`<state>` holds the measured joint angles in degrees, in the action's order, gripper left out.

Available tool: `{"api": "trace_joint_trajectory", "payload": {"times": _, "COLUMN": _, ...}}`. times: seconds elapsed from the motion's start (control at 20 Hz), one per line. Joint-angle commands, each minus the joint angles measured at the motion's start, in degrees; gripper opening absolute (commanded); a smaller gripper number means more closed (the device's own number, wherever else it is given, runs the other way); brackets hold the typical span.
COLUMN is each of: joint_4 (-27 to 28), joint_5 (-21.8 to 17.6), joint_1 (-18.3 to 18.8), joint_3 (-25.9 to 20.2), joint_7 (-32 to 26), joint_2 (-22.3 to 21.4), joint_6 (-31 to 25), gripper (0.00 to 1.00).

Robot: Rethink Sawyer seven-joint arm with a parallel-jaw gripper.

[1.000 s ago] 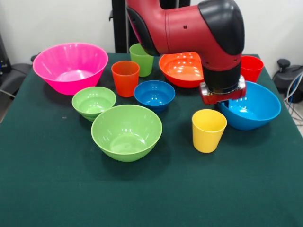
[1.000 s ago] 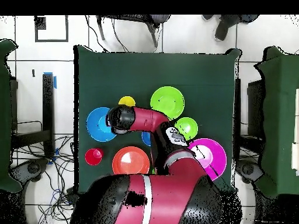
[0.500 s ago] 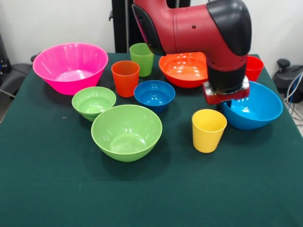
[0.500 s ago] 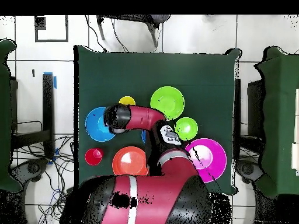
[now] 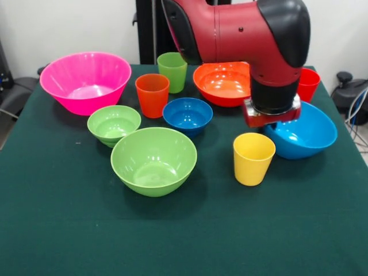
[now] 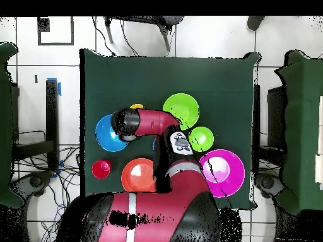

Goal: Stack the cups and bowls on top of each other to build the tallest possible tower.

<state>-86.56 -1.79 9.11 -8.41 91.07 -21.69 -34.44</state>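
Note:
My gripper [image 5: 275, 123] reaches down onto the left rim of the large blue bowl [image 5: 307, 138] and is shut on it; the bowl sits tilted, its gripped side raised. From overhead the gripper [image 6: 125, 130] covers the blue bowl's [image 6: 105, 135] right edge. No tower stands. The wide orange bowl [image 5: 221, 83] lies behind the arm, the red cup [image 5: 306, 83] behind the blue bowl, the yellow cup [image 5: 253, 158] just in front of the gripper.
On the green table [image 5: 184, 241] stand the huge pink bowl [image 5: 85, 80], large green bowl [image 5: 153, 161], small green bowl [image 5: 114, 123], small dark blue bowl [image 5: 187, 114], orange cup [image 5: 152, 95] and light green cup [image 5: 172, 70], all separate and upright.
The gripper closed in on the blue bowl's rim, then shifted slightly left, and the bowl moved and tilted with it. Nothing else moved.

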Motion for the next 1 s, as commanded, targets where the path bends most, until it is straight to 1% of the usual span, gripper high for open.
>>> {"api": "trace_joint_trajectory", "payload": {"times": 0.05, "joint_4": 3.91, "joint_5": -7.46, "joint_1": 1.67, "joint_3": 3.48, "joint_7": -2.31, "joint_2": -0.45, "joint_6": -6.08, "gripper": 0.0}}
{"api": "trace_joint_trajectory", "payload": {"times": 0.2, "joint_4": 4.08, "joint_5": -8.44, "joint_1": 2.65, "joint_3": 3.34, "joint_7": -3.52, "joint_2": -1.22, "joint_6": -6.94, "gripper": 0.0}}
{"api": "trace_joint_trajectory", "payload": {"times": 0.45, "joint_4": 3.74, "joint_5": -9.97, "joint_1": 5.62, "joint_3": 2.0, "joint_7": -6.18, "joint_2": -2.36, "joint_6": -8.55, "gripper": 0.0}}
{"api": "trace_joint_trajectory", "payload": {"times": 0.65, "joint_4": 4.52, "joint_5": -11.57, "joint_1": 7.7, "joint_3": 0.91, "joint_7": -8.23, "joint_2": -3.16, "joint_6": -10.59, "gripper": 0.0}}
{"api": "trace_joint_trajectory", "payload": {"times": 1.0, "joint_4": 5.65, "joint_5": -14.7, "joint_1": 12.28, "joint_3": -1.67, "joint_7": -11.83, "joint_2": -2.86, "joint_6": -11.61, "gripper": 0.0}}
